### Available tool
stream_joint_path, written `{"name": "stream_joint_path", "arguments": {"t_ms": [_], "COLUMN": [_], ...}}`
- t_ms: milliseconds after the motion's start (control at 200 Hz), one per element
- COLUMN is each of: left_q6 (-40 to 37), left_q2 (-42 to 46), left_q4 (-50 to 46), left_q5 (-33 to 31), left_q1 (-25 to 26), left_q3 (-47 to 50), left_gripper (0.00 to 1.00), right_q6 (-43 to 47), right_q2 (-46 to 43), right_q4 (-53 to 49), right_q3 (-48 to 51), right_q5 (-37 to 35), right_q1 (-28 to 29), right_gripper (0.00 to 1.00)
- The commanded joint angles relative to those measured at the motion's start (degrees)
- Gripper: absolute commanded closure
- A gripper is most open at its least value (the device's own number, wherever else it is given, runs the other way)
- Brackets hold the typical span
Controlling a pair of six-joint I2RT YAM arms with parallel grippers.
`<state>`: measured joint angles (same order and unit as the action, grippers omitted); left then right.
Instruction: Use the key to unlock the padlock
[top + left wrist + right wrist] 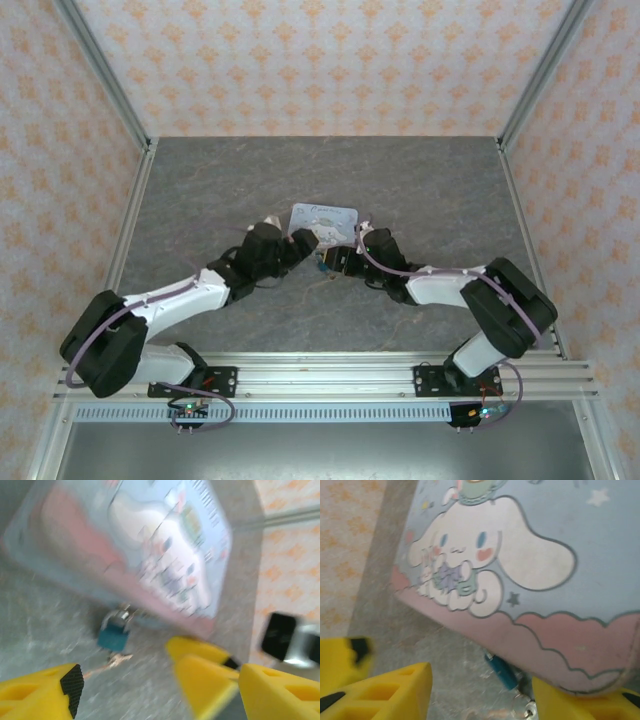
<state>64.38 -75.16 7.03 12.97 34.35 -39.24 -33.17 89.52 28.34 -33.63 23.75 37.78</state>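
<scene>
Yellow fingers of my left gripper [160, 695] stand wide apart, holding nothing; my right gripper [481, 695] gapes too, bare. I see a grey marbled worktop [200, 180] and orange-patterned walls [300, 60]. Midway between the worktop's side edges, the teal padlock [114, 635] lies against the cartoon tin [520, 555], with the slim key [112, 661] at its base.

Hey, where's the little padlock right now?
In the left wrist view the padlock lies on the table at the near edge of the cartoon tin, with the key just in front of it.
</scene>
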Motion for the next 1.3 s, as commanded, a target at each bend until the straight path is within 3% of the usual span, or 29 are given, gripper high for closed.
{"name": "stream_joint_path", "arguments": {"t_ms": [0,90,340,571,1026,1296], "left_q6": [-7.4,-11.1,-24.9,-26.4,-27.2,-27.1], "left_q2": [-1.1,-3.5,-12.2,-17.5,-19.0,-19.6], "left_q4": [-12.3,-17.1,-35.6,-34.8,-34.0,-33.1], "left_q5": [-2.2,-2.5,-12.0,-9.0,-6.1,-5.0], "left_q1": [-3.4,-5.5,-6.2,-8.5,-11.3,-11.8], "left_q3": [-5.8,-11.0,-28.5,-31.1,-32.0,-31.9], "left_gripper": [0.17,0.17,0.16,0.15,0.14,0.14], "right_q6": [1.3,1.9,5.5,6.1,6.4,6.0], "right_q2": [1.8,2.5,1.6,5.6,12.6,14.6], "right_q4": [0.4,0.3,1.6,2.3,1.9,2.2], "right_q3": [-4.1,-6.0,-2.5,-2.4,-6.6,-7.3], "right_q5": [-3.3,-1.6,5.7,5.0,2.5,0.7], "right_q1": [-2.4,-4.5,-5.3,-3.9,-0.5,-0.4], "right_gripper": [0.46,0.46,0.51,0.55,0.57,0.70]}}
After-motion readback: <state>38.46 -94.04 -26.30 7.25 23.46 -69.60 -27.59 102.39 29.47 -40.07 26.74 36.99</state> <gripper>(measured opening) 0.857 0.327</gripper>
